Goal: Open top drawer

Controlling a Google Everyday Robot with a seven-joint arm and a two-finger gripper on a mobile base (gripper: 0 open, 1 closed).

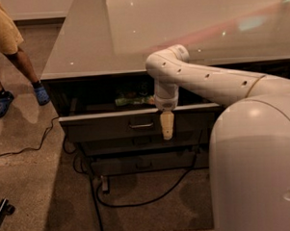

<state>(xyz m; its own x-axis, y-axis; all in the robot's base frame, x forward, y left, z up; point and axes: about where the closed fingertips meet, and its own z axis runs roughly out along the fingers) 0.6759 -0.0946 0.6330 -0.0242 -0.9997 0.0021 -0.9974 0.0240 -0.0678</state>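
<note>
The top drawer (112, 128) is a wide dark grey-brown front under the grey counter, pulled out part way. Its small metal bar handle (141, 124) sits at the centre of the front. A green packet (130, 100) lies inside it. My gripper (167, 127) hangs down from the white arm, its cream fingers in front of the drawer front just right of the handle, not on it.
Two shallower drawer fronts (142, 162) sit below. The grey counter top (132, 36) overhangs the drawers. Black cables (95, 196) trail on the floor. A person's legs in blue shoes (38, 93) stand at the left. My white base (256, 170) fills the right.
</note>
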